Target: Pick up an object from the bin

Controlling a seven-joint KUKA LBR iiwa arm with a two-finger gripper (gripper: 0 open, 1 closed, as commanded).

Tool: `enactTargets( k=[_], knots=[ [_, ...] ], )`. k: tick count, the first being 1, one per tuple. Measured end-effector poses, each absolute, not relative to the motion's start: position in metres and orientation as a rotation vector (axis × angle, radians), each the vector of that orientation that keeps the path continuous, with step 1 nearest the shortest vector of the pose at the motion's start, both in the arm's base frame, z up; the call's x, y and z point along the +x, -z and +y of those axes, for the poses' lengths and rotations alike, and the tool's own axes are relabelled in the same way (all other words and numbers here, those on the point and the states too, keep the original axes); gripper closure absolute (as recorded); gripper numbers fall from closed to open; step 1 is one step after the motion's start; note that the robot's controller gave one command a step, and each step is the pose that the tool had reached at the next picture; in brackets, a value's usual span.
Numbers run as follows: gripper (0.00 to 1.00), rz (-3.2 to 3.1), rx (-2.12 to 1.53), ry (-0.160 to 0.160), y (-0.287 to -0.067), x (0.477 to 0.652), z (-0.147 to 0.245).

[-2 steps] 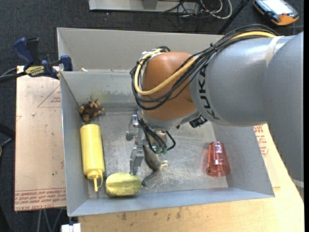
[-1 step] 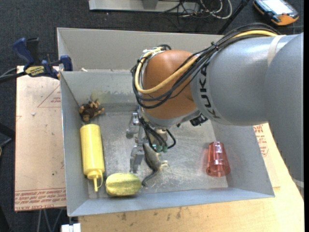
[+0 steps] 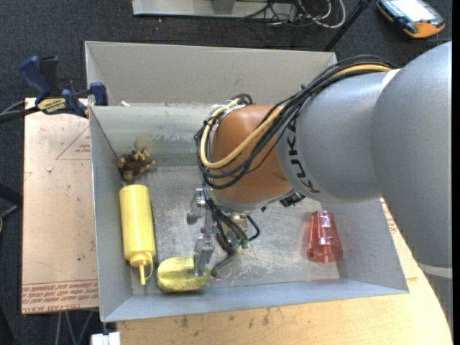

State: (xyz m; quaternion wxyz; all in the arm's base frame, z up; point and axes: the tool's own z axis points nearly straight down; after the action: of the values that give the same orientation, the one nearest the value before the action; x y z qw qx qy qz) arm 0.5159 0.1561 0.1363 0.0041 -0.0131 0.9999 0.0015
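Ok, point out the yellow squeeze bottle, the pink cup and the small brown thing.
yellow squeeze bottle [image 3: 136, 221], camera view, mid body
pink cup [image 3: 321, 237], camera view, its side
small brown thing [image 3: 135, 164], camera view, its middle

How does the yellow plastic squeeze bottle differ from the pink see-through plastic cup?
The yellow plastic squeeze bottle is opaque, longer, and lies by the bin's wall on the view's left. The pink see-through plastic cup is translucent, shorter, and lies toward the right. Both lie on their sides.
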Motion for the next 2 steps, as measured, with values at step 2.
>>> enactTargets(
  k=[2],
  knots=[
    [1.00,3.091,-0.540,-0.001,-0.0800,0.5042,0.1441]
  ],
)
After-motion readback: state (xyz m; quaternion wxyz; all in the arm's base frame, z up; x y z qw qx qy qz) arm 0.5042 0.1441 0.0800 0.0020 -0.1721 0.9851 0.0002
